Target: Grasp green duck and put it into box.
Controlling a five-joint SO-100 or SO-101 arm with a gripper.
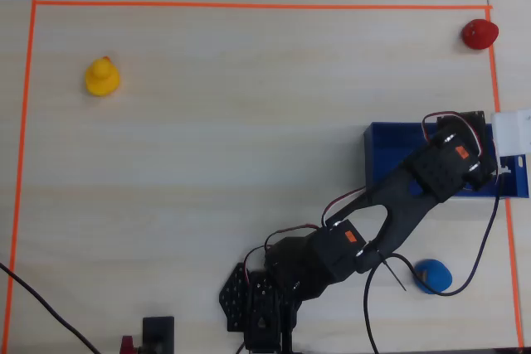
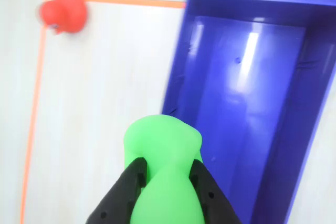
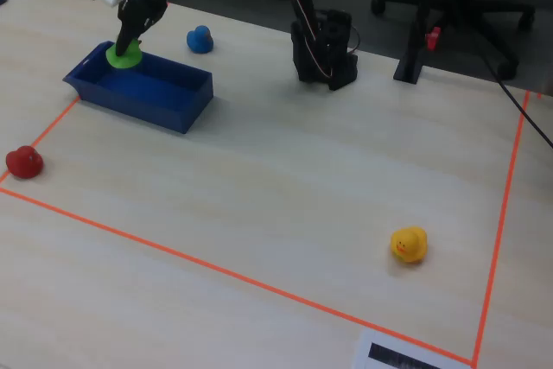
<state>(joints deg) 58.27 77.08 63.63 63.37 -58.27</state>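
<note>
The green duck point(image 2: 164, 174) sits squeezed between my gripper's point(image 2: 167, 174) two black fingers, which are shut on it. In the fixed view the green duck point(image 3: 123, 55) hangs at the far left corner of the box point(image 3: 138, 91), just over its rim. The box point(image 2: 252, 93) is a dark blue low-walled tray, and in the wrist view it lies ahead and to the right of the duck. From overhead the arm covers the duck and much of the box point(image 1: 383, 148).
A red duck point(image 1: 479, 33) stands at the taped corner, a blue duck point(image 1: 431, 275) near the arm's base point(image 1: 261, 300), a yellow duck point(image 1: 102, 76) far off. Orange tape point(image 1: 249, 4) frames the work area. A white piece point(image 1: 514, 132) is fixed to my gripper.
</note>
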